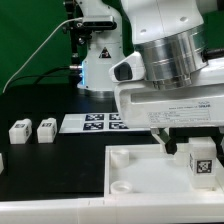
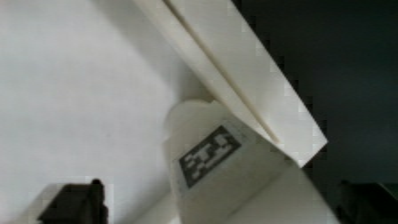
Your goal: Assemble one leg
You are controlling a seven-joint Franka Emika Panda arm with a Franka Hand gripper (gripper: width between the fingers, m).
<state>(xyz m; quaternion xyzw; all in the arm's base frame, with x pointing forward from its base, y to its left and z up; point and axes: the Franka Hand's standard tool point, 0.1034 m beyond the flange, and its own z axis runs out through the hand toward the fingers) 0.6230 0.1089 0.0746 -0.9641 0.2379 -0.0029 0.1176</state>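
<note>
The arm hangs low over the large white panel [image 1: 150, 175] on the dark worktop [image 1: 40, 105]. Its end effector [image 1: 178, 143] stands with fingers apart, gripping nothing. Just beside it, 1 leg [image 1: 200, 160] stands on the panel near the exterior view's right edge, tag facing out; the wrist view shows it [image 2: 222, 150] close up between the dark fingertips [image 2: 75, 203]. 2 more legs [image 1: 32, 129] sit together on the worktop beside the marker board [image 1: 95, 122].
</note>
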